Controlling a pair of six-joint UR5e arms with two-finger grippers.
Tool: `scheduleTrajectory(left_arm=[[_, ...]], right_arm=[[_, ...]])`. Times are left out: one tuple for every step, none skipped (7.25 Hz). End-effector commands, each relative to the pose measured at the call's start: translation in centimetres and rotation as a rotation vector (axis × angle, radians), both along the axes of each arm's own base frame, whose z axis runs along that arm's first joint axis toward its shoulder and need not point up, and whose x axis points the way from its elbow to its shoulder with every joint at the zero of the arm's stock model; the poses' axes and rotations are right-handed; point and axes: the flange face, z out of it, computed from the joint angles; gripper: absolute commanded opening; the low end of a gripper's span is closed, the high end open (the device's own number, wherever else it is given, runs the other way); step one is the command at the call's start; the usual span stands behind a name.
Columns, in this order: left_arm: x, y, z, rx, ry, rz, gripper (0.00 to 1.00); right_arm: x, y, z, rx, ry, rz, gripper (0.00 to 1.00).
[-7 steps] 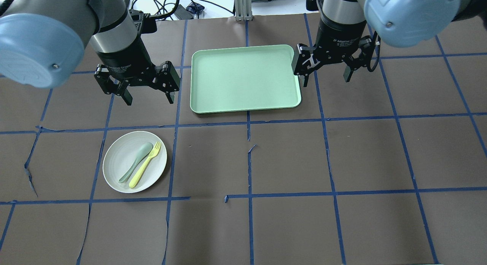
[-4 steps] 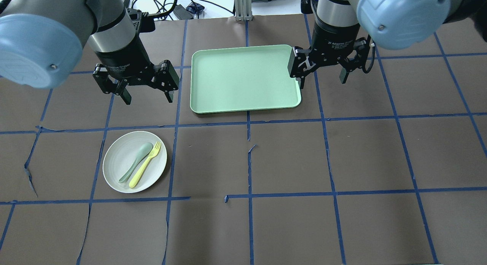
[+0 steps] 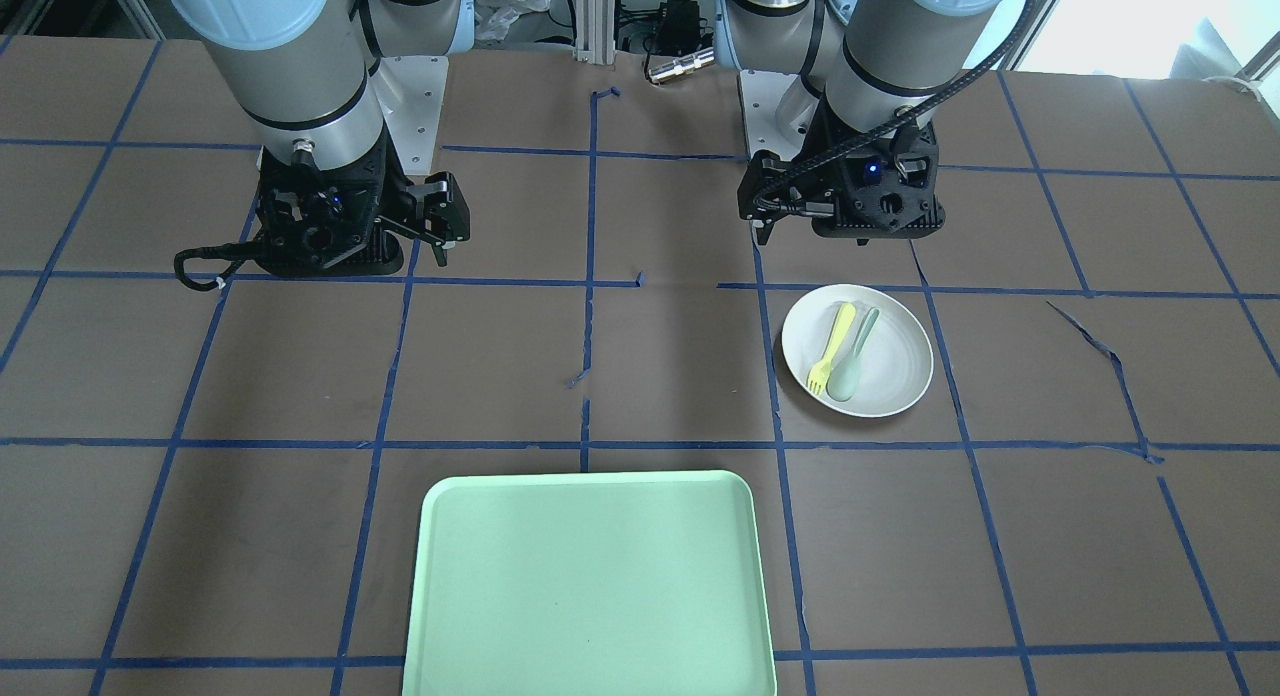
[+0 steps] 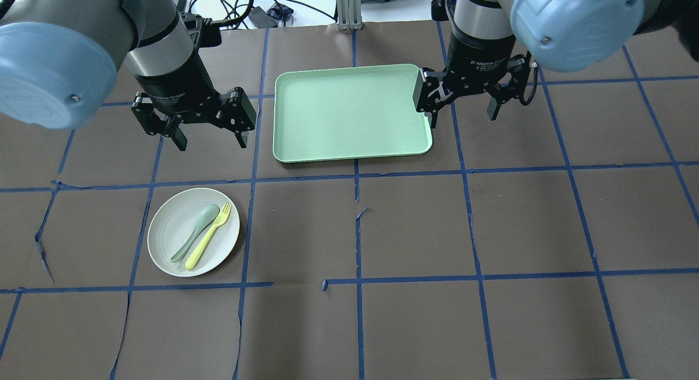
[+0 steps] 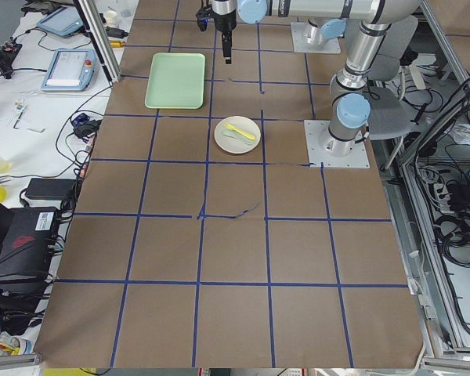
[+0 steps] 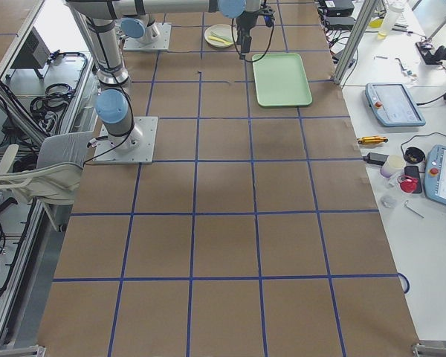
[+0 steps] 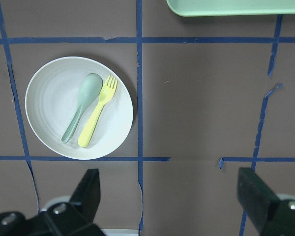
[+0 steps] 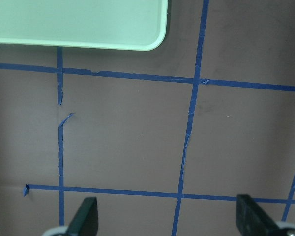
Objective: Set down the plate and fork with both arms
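The white plate (image 4: 164,227) lies on the table at the near left. The yellow fork (image 4: 207,236) and a pale grey-green spoon (image 4: 194,232) lie side by side on it. My left gripper (image 4: 213,142) hangs open and empty above the table, just beyond the plate. The left wrist view shows the plate (image 7: 49,108) and fork (image 7: 97,118) ahead of its open fingers (image 7: 88,191). My right gripper (image 4: 463,117) is open and empty at the right edge of the mint-green tray (image 4: 349,112). The front view shows the plate (image 3: 890,366) and fork (image 3: 831,351) in front of the left arm.
The tray (image 3: 590,586) is bare and sits at the table's far middle. The brown table cover has blue tape lines (image 4: 357,175) with small tears. Cables and devices lie beyond the far edge (image 4: 246,9). The right wrist view shows the tray's corner (image 8: 73,22).
The right gripper has barely moved and is still at the tray's right edge. The left gripper has barely moved. Plate, fork and spoon have not moved.
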Motion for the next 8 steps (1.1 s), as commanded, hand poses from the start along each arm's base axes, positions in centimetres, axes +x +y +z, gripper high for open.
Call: scheduleTrajectory(left_arm=[[0.01, 0.09, -0.21, 0.004, 0.000, 0.000, 1.00], [-0.01, 0.09, -0.21, 0.004, 0.001, 0.000, 1.00], [0.01, 0.09, -0.21, 0.004, 0.000, 0.000, 1.00], [0.00, 0.06, -0.36, 0.007, -0.001, 0.000, 1.00], [-0.01, -0.09, -0.57, 0.010, -0.001, 0.000, 1.00], [0.00, 0.00, -0.42, 0.007, -0.001, 0.000, 1.00], [0.00, 0.03, -0.27, 0.004, 0.000, 0.000, 1.00], [0.01, 0.07, -0.20, 0.003, 0.000, 0.000, 1.00]], right_arm=[[-0.01, 0.03, -0.04, 0.003, 0.002, 0.000, 1.00], [-0.04, 0.01, -0.02, 0.001, 0.004, 0.001, 1.00], [-0.04, 0.01, -0.02, 0.001, 0.004, 0.004, 1.00], [-0.05, -0.03, 0.00, -0.002, 0.005, 0.007, 1.00], [-0.12, -0.02, -0.21, 0.007, 0.004, 0.013, 1.00], [-0.14, 0.04, -0.20, 0.007, 0.005, 0.013, 1.00], [-0.14, 0.04, -0.43, 0.011, 0.006, 0.014, 1.00], [-0.16, 0.02, -0.47, 0.010, 0.007, 0.013, 1.00]])
